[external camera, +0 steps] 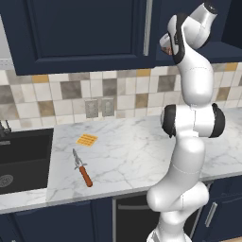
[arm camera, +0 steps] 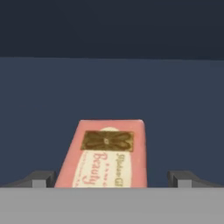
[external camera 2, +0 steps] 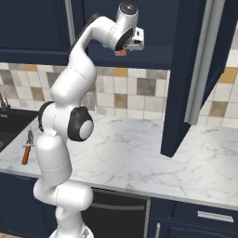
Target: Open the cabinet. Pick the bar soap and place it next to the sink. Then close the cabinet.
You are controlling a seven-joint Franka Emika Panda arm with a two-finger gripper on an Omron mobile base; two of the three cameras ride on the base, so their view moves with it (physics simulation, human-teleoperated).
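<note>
One bar soap (arm camera: 105, 155) here, a pink rectangular block with a gold emblem and cursive lettering on its face, lying flat on the dark blue cabinet shelf (arm camera: 112, 94) right between the jaws (arm camera: 112, 179). And the jaws stand wide, one dark squared fingertip (arm camera: 40, 179) on each side of the block with a gap left and right, so nothing is clamped. From the base cameras the white arm reaches up into the cabinet (external camera 2: 190, 79), whose navy framed-panel door hangs swung out with one long silver bar handle (external camera 2: 204, 60). A second, wider navy door (external camera: 75, 33) sits shut off to the side of the jaws, with its own silver handle. Well below the jaws lies the white marble-veined table (external camera: 137, 156), carrying one flat orange ridged square (external camera: 87, 140) and one knife (external camera: 82, 168) with an orange handle and a metal blade. One dark recessed sink (external camera: 21, 160) sits at the far end, round metal drain showing; its faucet looks dark, though it is barely in frame. Behind runs a tiled wall of beige and grey squares.
</note>
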